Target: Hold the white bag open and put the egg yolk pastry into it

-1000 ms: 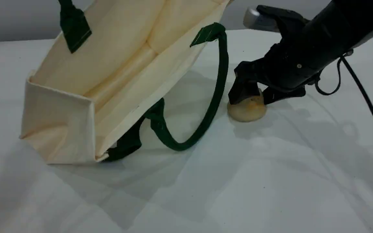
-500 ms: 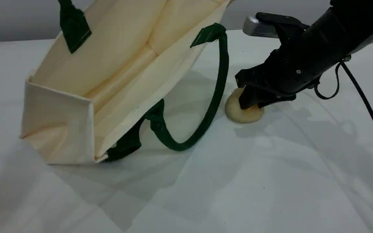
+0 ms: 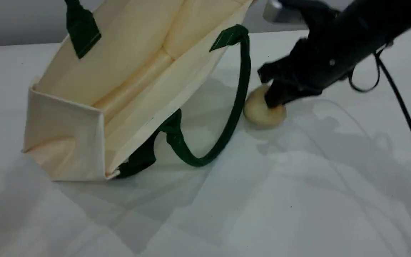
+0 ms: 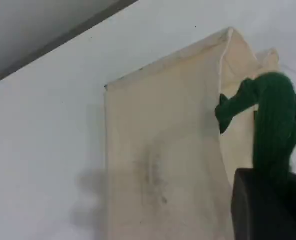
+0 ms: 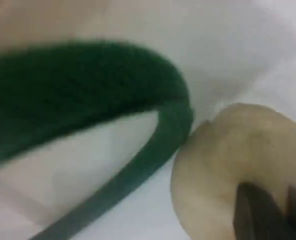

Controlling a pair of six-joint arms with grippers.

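The white bag (image 3: 120, 82) lies tilted on the table with its mouth open toward the right. Its upper green handle (image 4: 273, 125) runs into my left gripper (image 4: 268, 195), which is shut on it; that gripper is outside the scene view. The lower handle (image 3: 239, 103) loops down onto the table. My right gripper (image 3: 275, 98) is shut on the egg yolk pastry (image 3: 259, 110), a small tan bun right beside that lower handle loop. In the right wrist view the pastry (image 5: 238, 150) sits against the dark fingertip (image 5: 258, 210), almost touching the handle (image 5: 87, 80).
A white cloth (image 3: 262, 200) with creases covers the table. The right arm's black cable (image 3: 405, 114) hangs along the right side. A grey wall (image 3: 13, 21) rises behind the table.
My right gripper came down over the pastry and shut on it. It then carried the pastry up and left, toward the lower handle loop. The bag has not moved.
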